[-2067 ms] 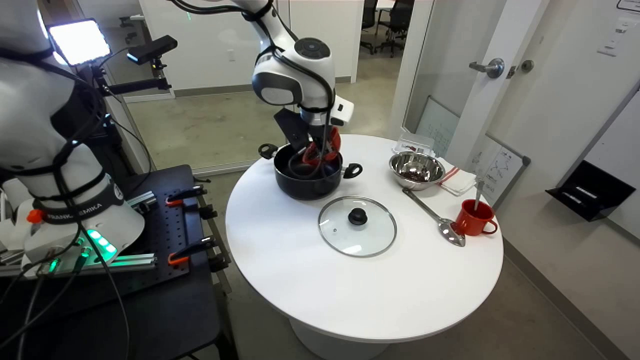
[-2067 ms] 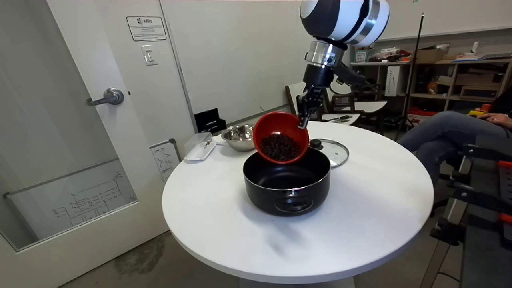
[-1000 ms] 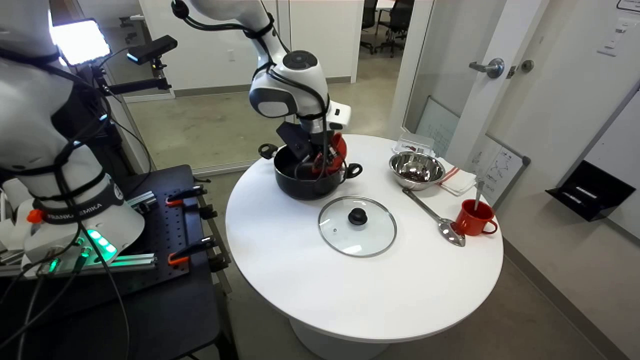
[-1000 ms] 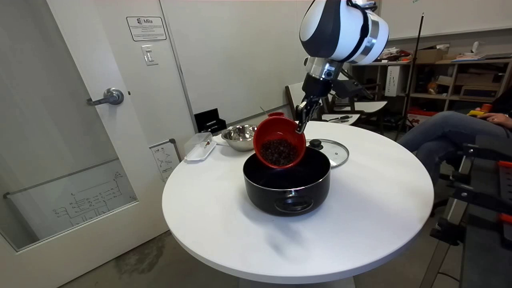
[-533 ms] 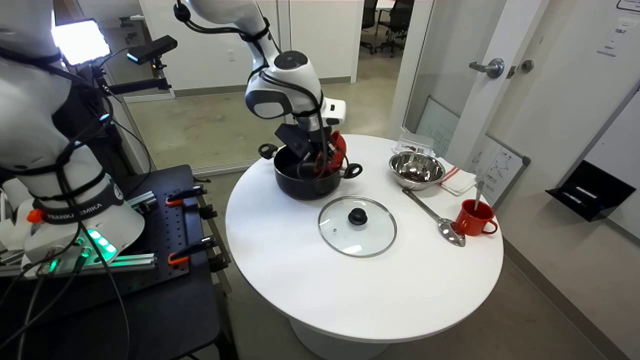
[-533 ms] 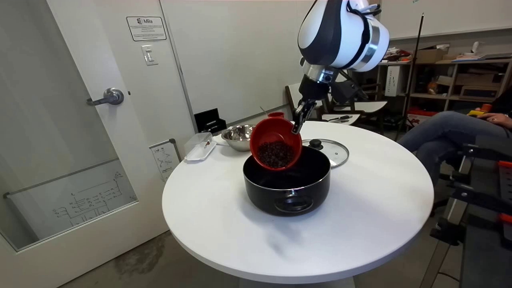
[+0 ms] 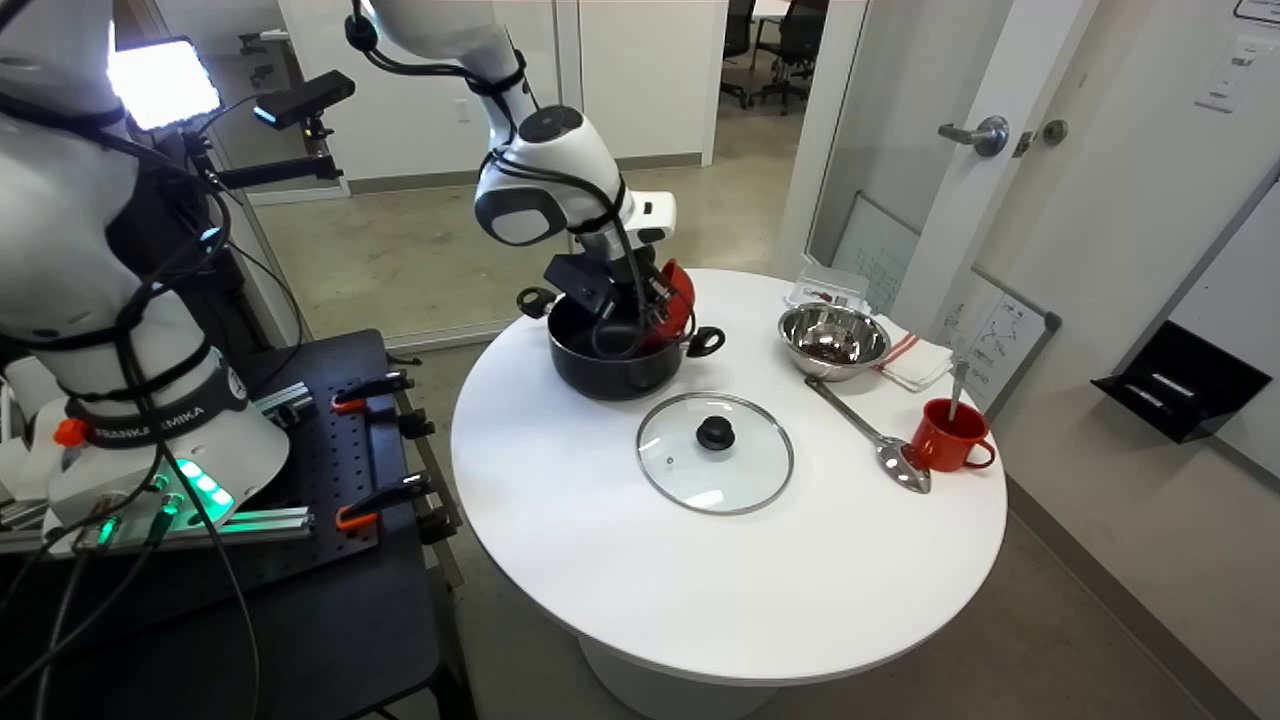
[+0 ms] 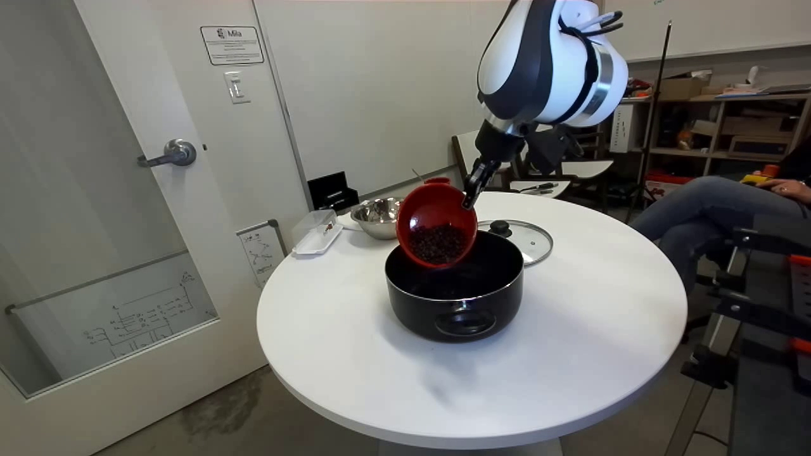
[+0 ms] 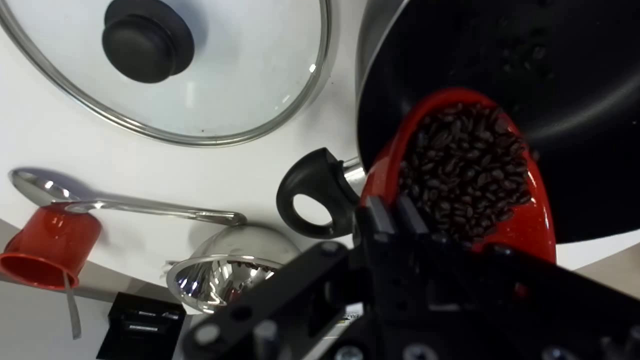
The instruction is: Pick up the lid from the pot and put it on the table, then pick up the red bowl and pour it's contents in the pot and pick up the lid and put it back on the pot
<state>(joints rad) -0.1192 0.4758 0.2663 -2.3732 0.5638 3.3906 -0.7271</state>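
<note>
The round white tabletop (image 8: 570,354) would catch any stray contents. The low, wide black cooking pot (image 8: 437,308) stands on it uncovered; if I descend too far, I may shove it. The round clear glass lid (image 7: 715,462), black-knobbed, lies on the tabletop near the pot and could be struck then. The shallow, round red bowl (image 8: 437,206) tilts over the pot's opening. My black two-fingered gripper (image 9: 395,215) grasps its edge at one side, so a shifting load may swivel it. The small dark beans (image 9: 465,170) lie heaped inside; tilting abruptly may throw them past the rim.
</note>
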